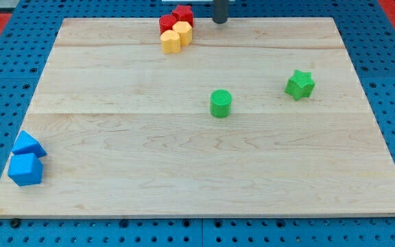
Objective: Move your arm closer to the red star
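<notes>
While the rod stands upright at the frame's top centre, my tip (219,21) holds nothing, moving near and right of the red star (182,14) among clustered blocks.

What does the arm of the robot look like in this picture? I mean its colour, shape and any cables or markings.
Only the lowest part of the arm shows: a short, straight, dark grey rod at the view's top edge, round like a cylinder. My tip is its blunt lower end, to the view's right of the red star. No cable, marking or label can be seen on it; the rest of the arm is cut off by the frame.
</notes>
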### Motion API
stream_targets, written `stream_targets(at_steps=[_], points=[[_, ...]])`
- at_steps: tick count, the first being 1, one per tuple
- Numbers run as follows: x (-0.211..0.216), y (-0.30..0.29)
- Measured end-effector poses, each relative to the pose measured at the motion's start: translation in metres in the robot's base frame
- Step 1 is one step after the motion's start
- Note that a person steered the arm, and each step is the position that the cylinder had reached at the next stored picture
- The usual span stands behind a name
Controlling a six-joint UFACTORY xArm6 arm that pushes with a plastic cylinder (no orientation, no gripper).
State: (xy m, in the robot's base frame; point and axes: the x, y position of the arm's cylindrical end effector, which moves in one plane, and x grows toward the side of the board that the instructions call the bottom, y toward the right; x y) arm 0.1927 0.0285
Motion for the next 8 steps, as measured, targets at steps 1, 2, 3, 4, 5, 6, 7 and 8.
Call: stream_targets(at_steps=[1, 2, 3, 4, 5, 6, 7, 8], points=[[0.023, -0.067], [0.048, -0.069], [0.037, -0.051], [0.001, -0.042], [0.000, -0.042], [0.000, -0.042], [-0.001, -0.093], [0.023, -0.182]])
